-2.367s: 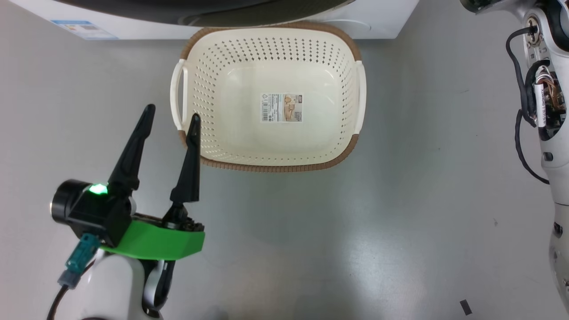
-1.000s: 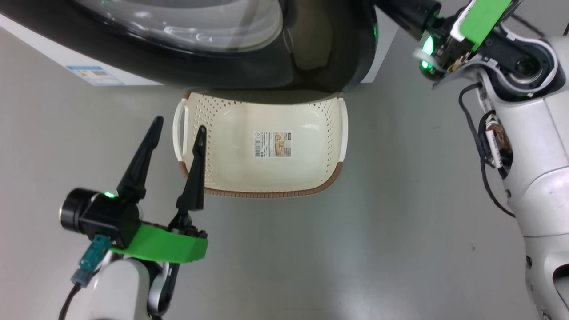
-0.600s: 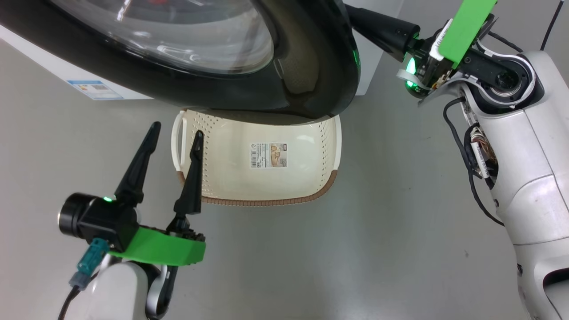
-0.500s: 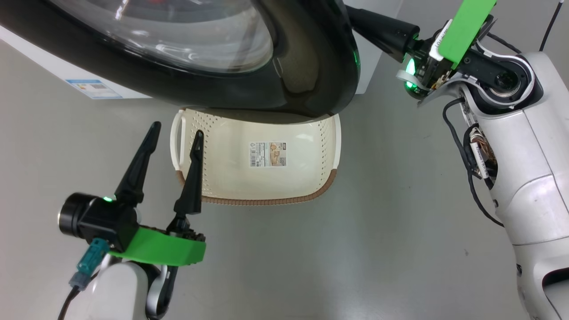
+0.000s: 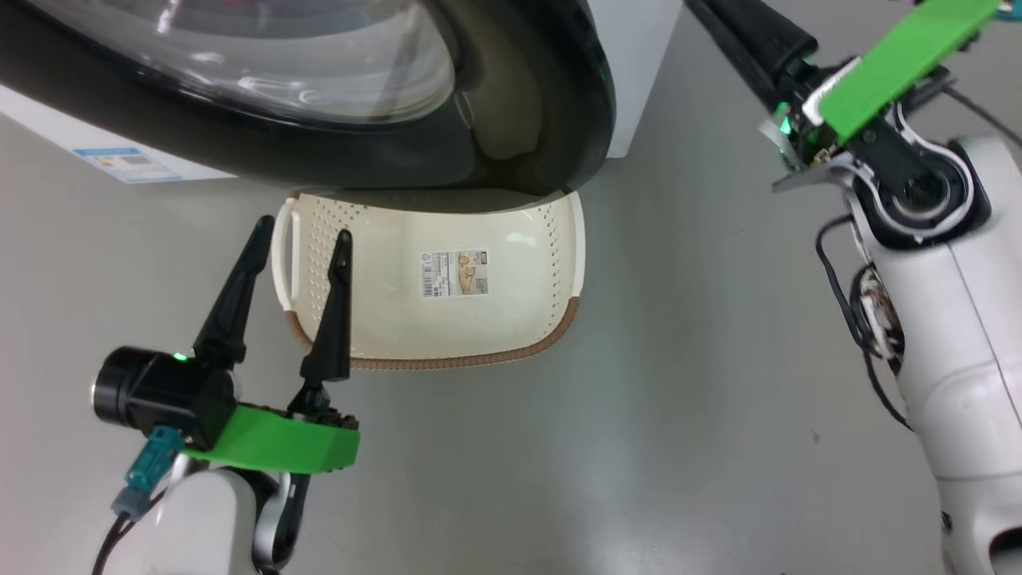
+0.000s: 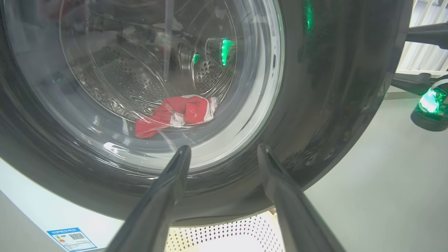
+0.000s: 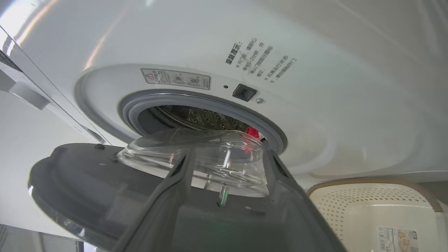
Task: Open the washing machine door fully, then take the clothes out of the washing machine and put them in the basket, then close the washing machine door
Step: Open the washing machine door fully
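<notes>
From my seat the big white boxy steel-drummed washing machine fills twelve o'clock, its grey rubber ring showing around the mouth. Its large round door, with a glossy black rim and a bulging clear glass bowl, stands swung partway out over the small rectangular cream plastic basket. The basket has perforated walls and a brown woven-look rim, and sits on the grey floor at centre. The bright red, white-trimmed soft clothes lie crumpled low in the perforated drum. My left gripper, at eight o'clock, has its tapered dark fingers spread, holding nothing. My right gripper, at one o'clock, also stands apart, just beside the door's inner face.
</notes>
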Robot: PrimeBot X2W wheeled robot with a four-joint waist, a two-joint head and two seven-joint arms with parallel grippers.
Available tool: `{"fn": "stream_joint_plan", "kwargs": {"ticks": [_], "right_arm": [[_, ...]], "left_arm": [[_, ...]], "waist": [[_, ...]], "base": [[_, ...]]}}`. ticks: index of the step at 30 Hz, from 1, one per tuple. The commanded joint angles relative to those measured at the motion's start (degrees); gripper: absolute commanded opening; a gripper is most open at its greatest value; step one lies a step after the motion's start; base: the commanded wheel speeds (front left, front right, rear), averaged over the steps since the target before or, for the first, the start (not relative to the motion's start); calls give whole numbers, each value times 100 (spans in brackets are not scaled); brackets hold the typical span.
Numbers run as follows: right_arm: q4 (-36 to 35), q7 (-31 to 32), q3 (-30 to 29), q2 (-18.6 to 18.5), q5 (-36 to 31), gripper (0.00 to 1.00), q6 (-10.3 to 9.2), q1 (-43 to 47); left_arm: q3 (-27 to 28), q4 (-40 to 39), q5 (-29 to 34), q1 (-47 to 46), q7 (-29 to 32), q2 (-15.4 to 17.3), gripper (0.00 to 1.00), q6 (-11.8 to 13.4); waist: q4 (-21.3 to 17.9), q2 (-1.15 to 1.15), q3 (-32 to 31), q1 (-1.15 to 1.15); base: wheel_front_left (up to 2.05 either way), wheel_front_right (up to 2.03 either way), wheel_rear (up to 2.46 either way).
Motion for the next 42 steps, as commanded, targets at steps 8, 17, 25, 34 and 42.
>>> {"fn": "stream_joint_plan", "kwargs": {"ticks": [8,17,25,34,42], "right_arm": [[-870,-1715,730,-426,-979,100,30,726],[-865,-3722,1525,-1088,-1703,100,30,1278],[-945,-4022,1110,-1089,-3068,100,30,1780],[-2013,-4024,-198,-288,-5205,100,30,3021],[-2607,-4024,-499,-8,-6173,100,30,3684]], "left_arm": [[324,-12,4,-45,-69,143,100,-35],[412,43,-3,7,-69,143,100,-37],[564,23,-14,132,-69,143,100,13],[591,7,-56,306,-69,143,100,70],[587,-10,-51,388,-69,143,100,68]], "waist": [[-227,0,-47,0],[-328,0,-228,0],[-417,0,-409,0],[-473,0,-610,0],[-491,0,-691,0]], "base": [[0,0,0],[0,0,0],[0,0,0],[0,0,0],[0,0,0]]}}
